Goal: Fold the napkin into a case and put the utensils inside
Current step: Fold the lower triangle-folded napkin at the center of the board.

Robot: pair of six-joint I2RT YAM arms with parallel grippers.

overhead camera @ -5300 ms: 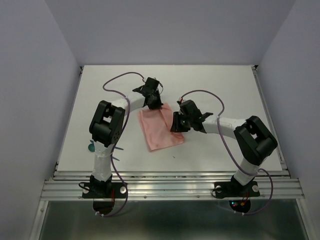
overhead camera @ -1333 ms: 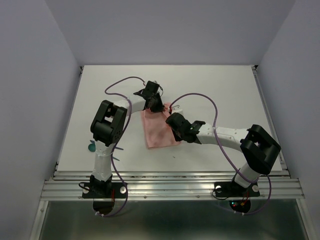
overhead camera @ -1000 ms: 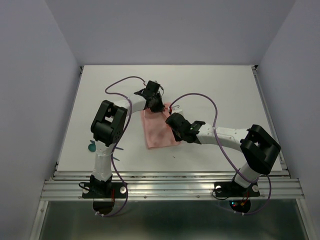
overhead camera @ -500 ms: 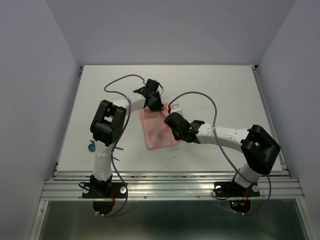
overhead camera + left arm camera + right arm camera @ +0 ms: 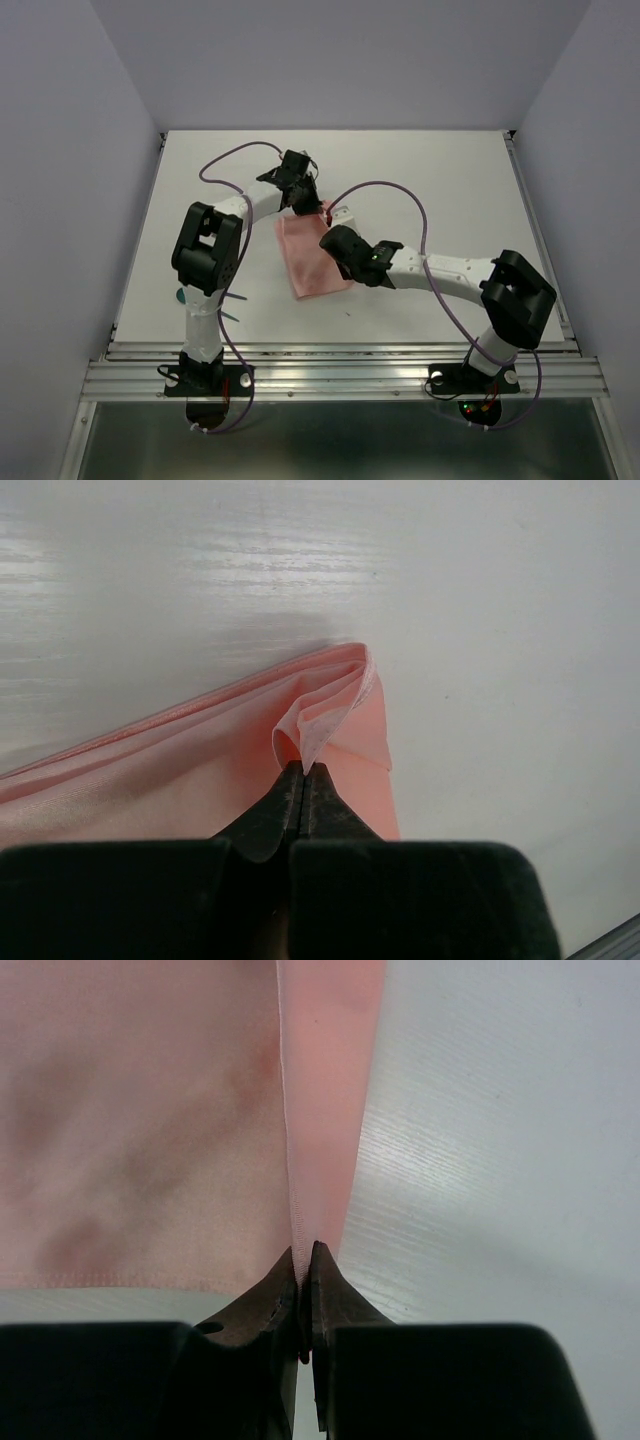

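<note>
White counter (image 5: 450, 180) under both hands. Salmon napkin (image 5: 312, 268) lying flat below and between them, layered into a rectangle. Left hand (image 5: 303, 772) pinched fully closed on a corner, cloth layers bunched and lifted just ahead of its tips. Right hand (image 5: 305, 1252) likewise closed on a thin raised edge, with the cloth spreading to its left. Likely gripping two points of one side so as to carry that side over for a further fold. Teal utensils (image 5: 183, 296) well behind left hand, beside its arm's base, untouched.
</note>
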